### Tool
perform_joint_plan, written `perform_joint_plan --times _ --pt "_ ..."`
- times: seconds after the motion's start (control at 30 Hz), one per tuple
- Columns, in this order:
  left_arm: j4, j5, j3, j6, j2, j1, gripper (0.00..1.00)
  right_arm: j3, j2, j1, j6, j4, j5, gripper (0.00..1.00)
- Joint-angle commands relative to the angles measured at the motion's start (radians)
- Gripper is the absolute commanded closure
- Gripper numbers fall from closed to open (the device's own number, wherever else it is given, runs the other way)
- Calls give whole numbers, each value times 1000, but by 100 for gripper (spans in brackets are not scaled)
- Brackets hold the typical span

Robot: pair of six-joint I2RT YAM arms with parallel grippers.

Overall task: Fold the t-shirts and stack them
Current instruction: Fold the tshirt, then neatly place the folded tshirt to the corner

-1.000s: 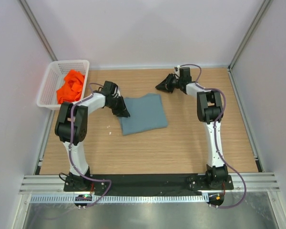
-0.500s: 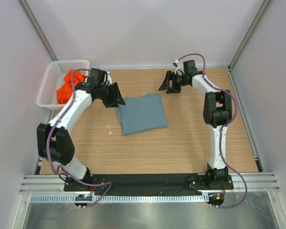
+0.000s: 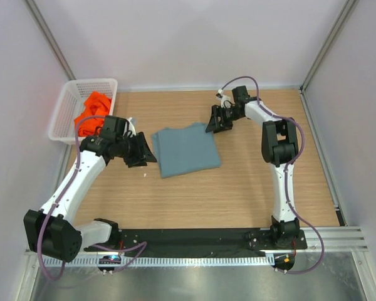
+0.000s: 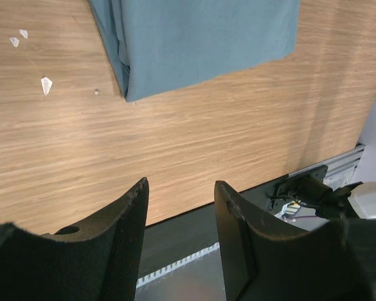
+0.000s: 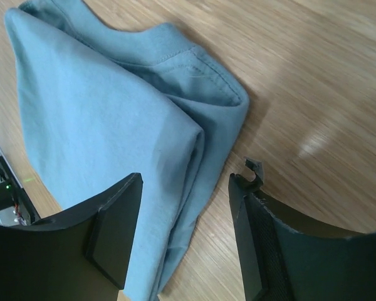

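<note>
The grey-blue t-shirt [image 3: 186,149] lies folded into a rough square in the middle of the table. Its folded edge [image 4: 194,44] fills the top of the left wrist view. The orange t-shirt [image 3: 91,110] is bunched up in the white basket [image 3: 67,103] at the back left. My left gripper [image 3: 145,155] hovers just left of the folded shirt, open and empty [image 4: 178,191]. Over the shirt's far right corner, my right gripper [image 3: 211,123] is open, its fingers straddling the cloth's edge [image 5: 194,169] without pinching it.
The basket stands against the left wall at the table's back corner. A few small white specks [image 4: 45,84] lie on the wood left of the folded shirt. The black base strip [image 3: 194,237] runs along the near edge.
Both grippers have opened. The left arm swung out from the shirt's left edge toward the basket, and rose to hover beside the shirt. The right gripper moved closer, onto the shirt's far right corner.
</note>
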Motion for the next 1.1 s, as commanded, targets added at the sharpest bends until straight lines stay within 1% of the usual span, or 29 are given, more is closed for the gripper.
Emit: perform_joint_plan --times 0.0,0.07,0.13,0.17,0.2,0.27,0.3,0.37,0.4,0.47,0.5,0.53,0.6,0.63,0.7,0.73,0.77,0.83,0.9,1.0,1.07 --pt "-16 9 -15 -21 -47 3 52 23 20 26 -53 -41 16 37" --pt "-23 4 -18 -21 -64 4 52 29 35 57 -60 -47 34 39" --pt "-37 -1 -22 -18 -83 3 52 29 49 85 -56 -48 44 44" --pt "-42 -7 -25 -15 -89 4 52 28 55 89 -47 -48 56 49" --pt "-48 -10 -32 -15 -92 3 52 28 60 96 -40 -48 59 60" --pt "-51 -11 -39 -15 -107 4 52 23 57 108 -2 -51 77 73" --pt "-50 -10 -45 -16 -112 3 52 20 50 109 12 -56 132 86" --pt "-48 -10 -58 -19 -126 3 52 -12 2 111 58 -53 186 96" --pt "-43 -10 -65 -19 -129 3 52 -27 -26 111 70 -47 264 98" --pt "-40 -5 -73 -21 -133 3 52 -67 -107 111 91 -62 350 98" --pt "-37 -4 -74 -21 -133 3 52 -73 -133 112 92 -77 440 98" --pt "-33 1 -81 -21 -133 3 52 -79 -155 111 90 -94 490 98" --pt "-28 6 -87 -19 -130 3 52 -73 -209 112 55 -154 573 98" --pt "-25 10 -90 -21 -129 3 52 -63 -219 111 40 -179 672 98" --pt "-20 12 -107 -23 -123 3 52 -8 -226 102 -14 -257 741 99" --pt "-17 13 -114 -24 -123 1 53 35 -224 96 -26 -280 825 99" --pt "-13 13 -134 -23 -121 0 53 55 -224 88 -42 -309 858 98" --pt "-10 4 -153 -23 -113 0 53 103 -218 54 -98 -332 909 98" --pt "1 6 -170 -23 -100 0 53 126 -213 -2 -150 -325 901 99" --pt "10 15 -174 -18 -80 -3 53 210 -177 -58 -212 -338 881 98" --pt "12 16 -174 -12 -63 -5 53 314 -128 -108 -287 -372 886 98"
